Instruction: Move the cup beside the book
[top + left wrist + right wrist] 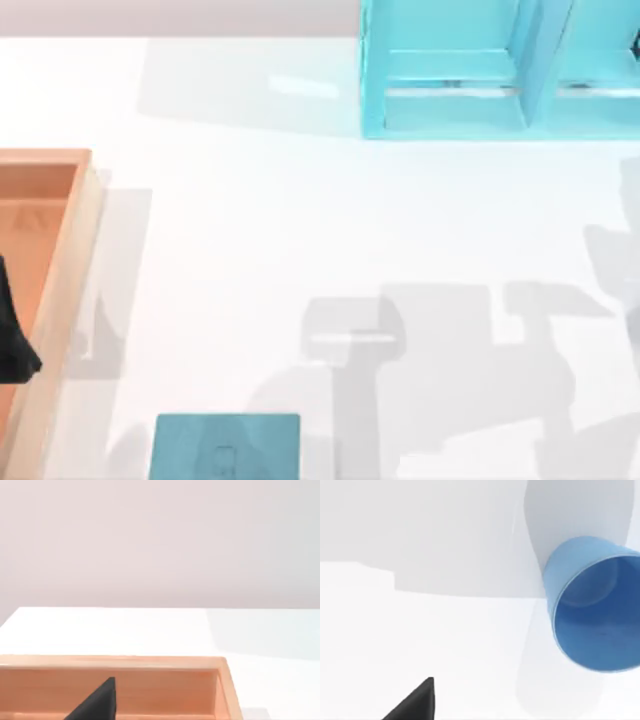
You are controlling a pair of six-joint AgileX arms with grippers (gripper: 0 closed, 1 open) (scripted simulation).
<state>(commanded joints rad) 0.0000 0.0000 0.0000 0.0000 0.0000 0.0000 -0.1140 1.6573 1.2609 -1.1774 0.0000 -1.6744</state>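
The teal-blue book (226, 446) lies flat at the table's front edge, left of the middle. In the right wrist view the blue cup (595, 605) has its open mouth turned toward the camera, over the white table. A dark part of my right gripper (417, 702) sits apart from the cup. My left gripper (12, 330) hangs over the wooden tray at the far left, and its dark tip (97, 702) appears in front of the tray wall.
A wooden tray (70, 250) runs along the table's left side. A light cyan shelf unit (480, 70) stands at the back right. Arm shadows fall on the white tabletop (300, 240) right of the book.
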